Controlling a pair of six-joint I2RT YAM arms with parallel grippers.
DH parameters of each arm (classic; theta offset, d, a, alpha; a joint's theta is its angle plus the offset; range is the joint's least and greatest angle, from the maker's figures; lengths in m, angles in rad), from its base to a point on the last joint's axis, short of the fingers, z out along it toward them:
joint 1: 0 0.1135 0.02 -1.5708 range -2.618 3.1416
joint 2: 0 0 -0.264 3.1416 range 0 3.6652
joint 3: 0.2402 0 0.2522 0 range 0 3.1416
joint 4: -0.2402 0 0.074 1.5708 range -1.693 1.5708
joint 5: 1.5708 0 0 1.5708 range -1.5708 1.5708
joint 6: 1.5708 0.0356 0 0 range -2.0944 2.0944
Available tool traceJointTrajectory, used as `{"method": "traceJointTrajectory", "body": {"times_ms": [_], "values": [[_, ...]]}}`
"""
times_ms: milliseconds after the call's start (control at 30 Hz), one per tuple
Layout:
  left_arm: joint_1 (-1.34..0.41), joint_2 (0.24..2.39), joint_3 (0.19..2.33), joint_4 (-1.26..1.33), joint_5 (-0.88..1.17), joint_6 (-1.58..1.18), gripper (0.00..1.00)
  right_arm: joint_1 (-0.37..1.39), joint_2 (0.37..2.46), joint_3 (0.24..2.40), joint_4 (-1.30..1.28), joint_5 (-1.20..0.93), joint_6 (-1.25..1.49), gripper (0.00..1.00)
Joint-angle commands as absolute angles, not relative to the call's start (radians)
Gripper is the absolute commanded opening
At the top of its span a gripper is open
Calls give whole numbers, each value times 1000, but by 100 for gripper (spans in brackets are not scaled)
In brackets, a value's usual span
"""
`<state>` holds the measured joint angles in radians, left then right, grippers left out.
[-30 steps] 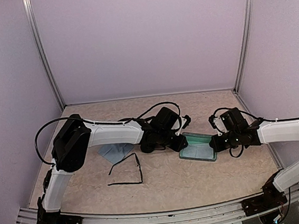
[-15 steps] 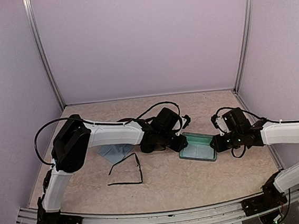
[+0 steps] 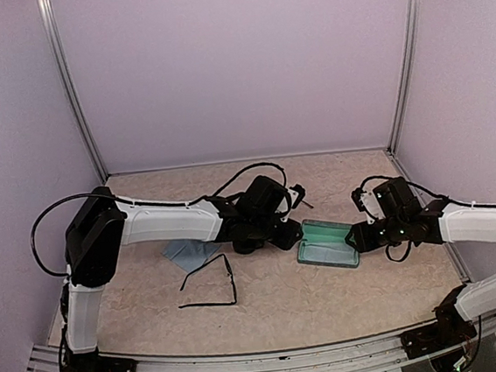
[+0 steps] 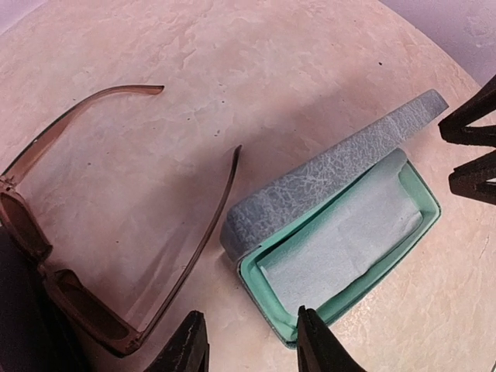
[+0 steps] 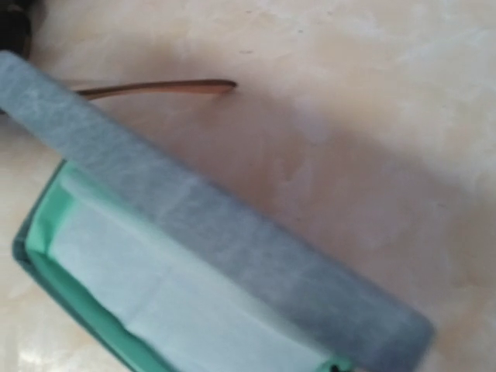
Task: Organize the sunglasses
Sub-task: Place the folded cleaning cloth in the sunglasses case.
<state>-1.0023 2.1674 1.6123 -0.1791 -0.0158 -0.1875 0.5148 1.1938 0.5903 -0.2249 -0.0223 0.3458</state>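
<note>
My worry is that the reddish-brown sunglasses lie on the table with both arms spread. One arm runs just beside a corner of the open grey-blue case, so a pinch on that thin arm could twist the pair or shove the case and tip its lid shut. The left gripper hangs empty, fingers apart, just beside the sunglasses' frame. The right gripper stands parted and empty at the case's far end, and the black-framed sunglasses lie well apart, toward the arms' bases.
</note>
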Motion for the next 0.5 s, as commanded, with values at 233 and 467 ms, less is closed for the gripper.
{"method": "traceJointTrajectory", "body": {"times_ms": [233,467], "values": [[-965,1953,1397,-91,-179,-255,49,600,1320,599,-104,-129,346,44],[-911,1744,1190,-112,-230,-322,52,750,1338,629,-18,-129,279,53]]}}
